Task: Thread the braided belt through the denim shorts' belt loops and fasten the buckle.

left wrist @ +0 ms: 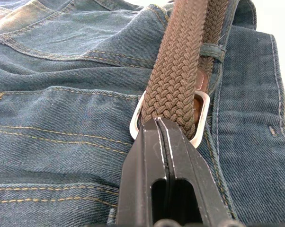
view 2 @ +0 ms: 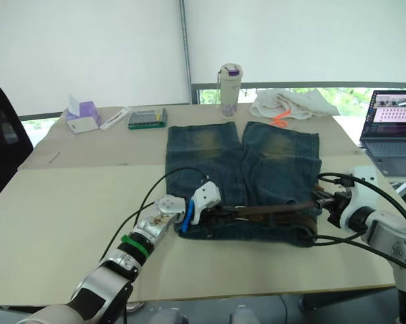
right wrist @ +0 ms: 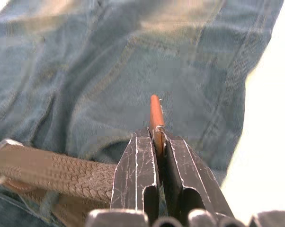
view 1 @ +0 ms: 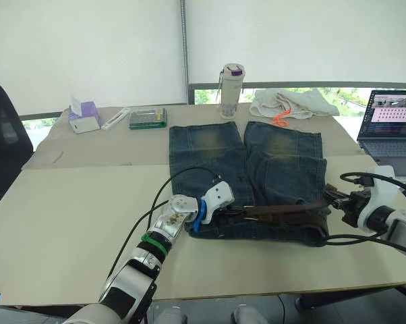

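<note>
Since every line below is read from the views alone, handling is offered as judgement.

Denim shorts [view 1: 257, 175]: laid flat on the counter [view 1: 75, 229], waistband nearest the robot, legs pointing away; judged soft and heavy enough that the cloth can be dragged or bunched by a pull on the strap.

Braided belt [view 1: 284, 210]: stretched along the waistband from one side to the other; one belt loop [left wrist: 212, 51] is seen crossing the strap in the left wrist view. Judged limp, stretchy and rough-woven, so little slip is expected, but no pushing stiffness.

Buckle [left wrist: 168, 120]: silver frame lying on the denim near the middle of the waistband, with braid passed through it; judged rigid and smooth, a poor place to be gripped.

Left tool [left wrist: 157, 124]: pressed together, pinching the braid right at the frame.

Right tool [right wrist: 156, 137]: pressed together on the thin tan tip of the strap, at the shorts' right edge.

Best hold: judged to be on the braid just beside the frame, and on the stiff tip for feeding.
</note>
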Controlling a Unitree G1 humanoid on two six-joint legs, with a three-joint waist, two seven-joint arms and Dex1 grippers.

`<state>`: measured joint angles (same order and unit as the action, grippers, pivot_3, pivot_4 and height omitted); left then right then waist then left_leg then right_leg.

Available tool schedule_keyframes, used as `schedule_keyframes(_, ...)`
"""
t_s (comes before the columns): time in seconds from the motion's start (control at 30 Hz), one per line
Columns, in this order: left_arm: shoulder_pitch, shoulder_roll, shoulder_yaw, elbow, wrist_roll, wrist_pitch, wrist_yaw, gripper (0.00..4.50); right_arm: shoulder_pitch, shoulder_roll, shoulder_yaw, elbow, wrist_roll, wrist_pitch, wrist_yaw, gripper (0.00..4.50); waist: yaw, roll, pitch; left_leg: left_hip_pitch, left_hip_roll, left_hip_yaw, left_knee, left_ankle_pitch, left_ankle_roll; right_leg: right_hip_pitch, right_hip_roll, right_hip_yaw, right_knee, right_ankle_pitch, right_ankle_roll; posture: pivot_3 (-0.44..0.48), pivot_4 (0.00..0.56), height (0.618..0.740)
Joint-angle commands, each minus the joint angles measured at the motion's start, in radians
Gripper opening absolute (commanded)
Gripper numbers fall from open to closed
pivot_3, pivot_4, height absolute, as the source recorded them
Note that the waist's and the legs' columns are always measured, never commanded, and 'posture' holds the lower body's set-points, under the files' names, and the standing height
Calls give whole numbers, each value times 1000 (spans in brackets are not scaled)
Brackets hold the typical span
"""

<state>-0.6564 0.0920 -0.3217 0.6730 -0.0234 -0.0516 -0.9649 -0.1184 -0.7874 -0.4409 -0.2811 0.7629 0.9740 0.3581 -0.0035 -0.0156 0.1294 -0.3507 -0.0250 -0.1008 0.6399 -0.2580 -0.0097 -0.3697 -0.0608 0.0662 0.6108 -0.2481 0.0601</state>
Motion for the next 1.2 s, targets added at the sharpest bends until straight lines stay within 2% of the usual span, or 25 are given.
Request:
schedule_keyframes(0.03, 67, 66, 13, 68, 40, 94, 46, 21, -32, 4, -52, -43, 31, 4, 3, 0, -6, 0, 0, 0, 0, 0, 0, 0, 0, 0, 0, 0, 0, 0, 0, 0, 150, 740)
schedule_keyframes(0.27, 50, 44, 140, -21, -65, 129, 133, 21, -41, 14, -53, -62, 80, 17, 24, 0, -15, 1, 0, -1, 1, 0, 0, -1, 1, -2, 1, 0, 0, 0, 0, 0, 150, 740)
schedule_keyframes(0.4, 43, 43, 195, -83, -101, 169, 181, 21, -21, 8, -44, -59, 68, 10, 35, 0, -12, 4, -2, -3, 0, 0, 0, -1, 2, -11, 1, 1, 1, 0, -1, 0, 150, 740)
schedule_keyframes(0.53, 46, 54, 198, -121, -100, 178, 192, 21, -21, 13, -45, -60, 67, 10, 39, 0, -9, 5, -2, -5, 0, 1, 0, -1, 2, -15, 0, 2, 2, 4, -7, 0, 150, 740)
schedule_keyframes(0.83, 47, 43, 208, -220, -143, 132, 161, 21, -64, 51, -62, -71, 124, 0, 51, 0, -8, 5, -2, -5, 0, 2, 0, -1, 2, -15, 0, 2, 2, 3, -5, 0, 150, 740)
schedule_keyframes(1.0, 49, 13, 207, -345, -195, 140, 141, 21, -159, 181, -78, -87, 270, 49, -71, 0, -11, 5, -1, -5, 0, 2, 0, -1, 2, -15, 1, 2, 2, 4, -6, 0, 150, 740)
schedule_keyframes(1.2, 48, -1, 179, -456, -182, 123, 155, 21, -224, 418, -81, -78, 469, 23, -335, 0, -11, 5, -1, -5, 1, 1, 0, -1, 2, -15, 2, 2, 2, 5, -9, 0, 150, 740)
